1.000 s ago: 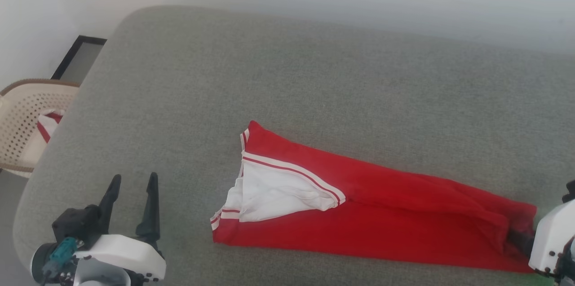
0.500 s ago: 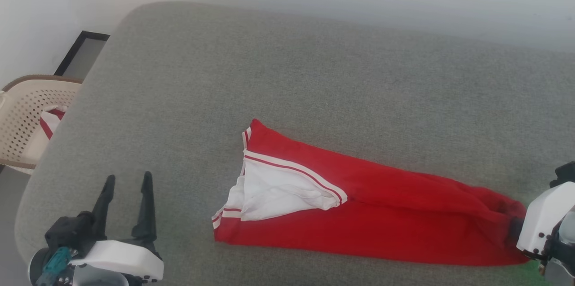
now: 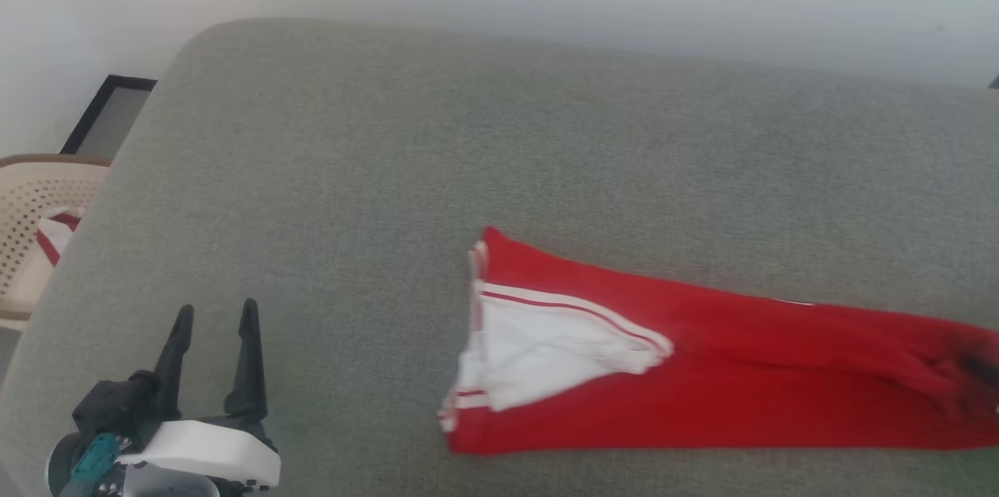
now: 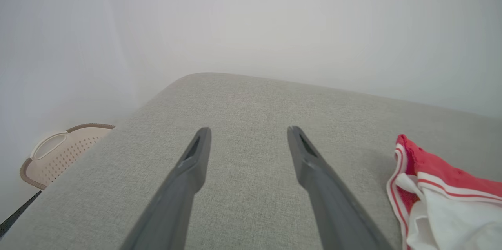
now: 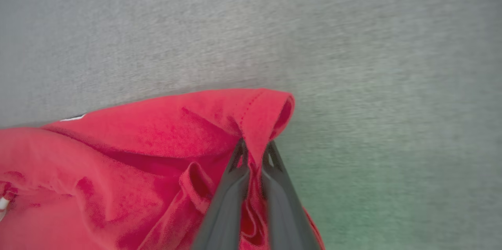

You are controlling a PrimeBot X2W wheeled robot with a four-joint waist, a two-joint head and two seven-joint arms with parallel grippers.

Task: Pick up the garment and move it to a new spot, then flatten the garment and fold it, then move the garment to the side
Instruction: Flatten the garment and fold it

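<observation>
The garment (image 3: pixel 741 388) is red with a white sleeve and striped trim. It lies in a long folded strip on the grey cushion (image 3: pixel 468 130), reaching the right edge of the head view. In the right wrist view my right gripper (image 5: pixel 255 148) is shut on a red hem fold of the garment (image 5: pixel 137 144), lifting that end a little. My left gripper (image 3: pixel 217 308) stands open at the lower left, well apart from the shirt. In the left wrist view the left gripper (image 4: pixel 249 130) has nothing between its fingers, and the garment's (image 4: pixel 415 156) sleeve end lies to its right.
A beige perforated basket (image 3: pixel 31 193) stands off the cushion's left edge and holds a white cloth with a red stripe (image 3: pixel 51 236). A black skirting strip runs along the foot of the wall behind it. The basket (image 4: pixel 59 152) also appears in the left wrist view.
My right gripper has shut on the garment's right end and drawn the garment to the right. The head view has shifted too. The left gripper stays open in place.
</observation>
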